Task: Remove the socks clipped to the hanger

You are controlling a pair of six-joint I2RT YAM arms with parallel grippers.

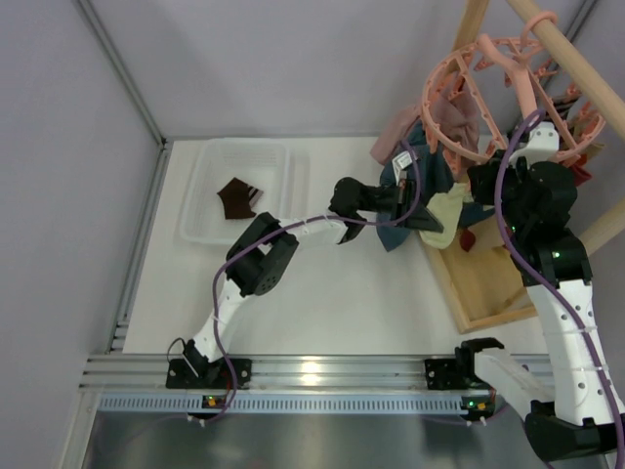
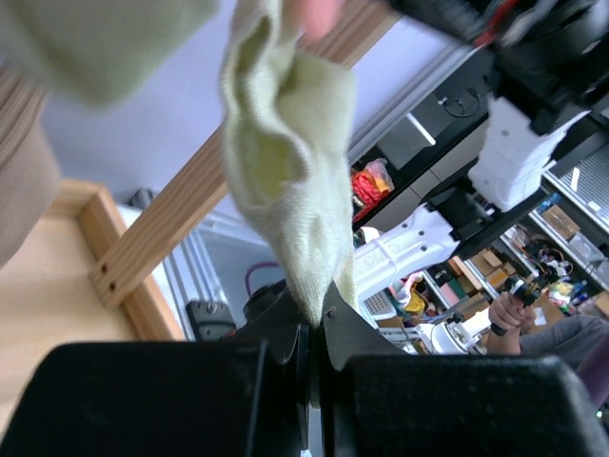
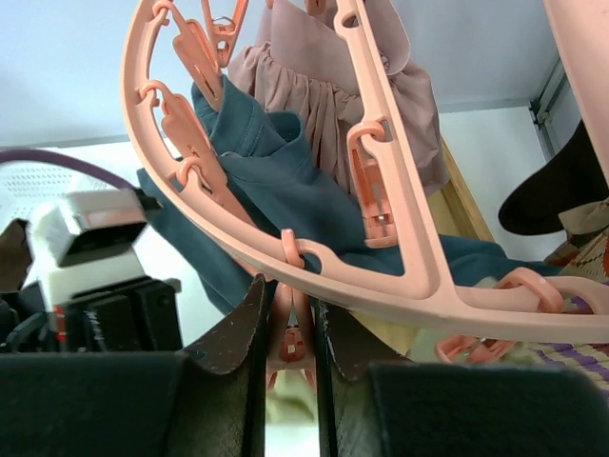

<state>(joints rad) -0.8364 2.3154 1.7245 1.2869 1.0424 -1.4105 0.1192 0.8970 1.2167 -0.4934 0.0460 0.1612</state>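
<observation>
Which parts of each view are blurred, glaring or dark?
Top external: sharp, with a glare spot on the silver aluminium rail. Left wrist: the cream-yellow fabric sock is sharp, the pale cloth at top left blurred. Right wrist: the salmon-pink round plastic hanger is sharp; the black fingers around its pink clip are dark.

White-and-black arms (image 1: 221, 311), purple cables (image 1: 500, 191)

We lose the cream sock (image 2: 285, 181) top past the frame edge; the right arm (image 1: 537, 210) hides part of the hanger (image 1: 485, 47).
</observation>
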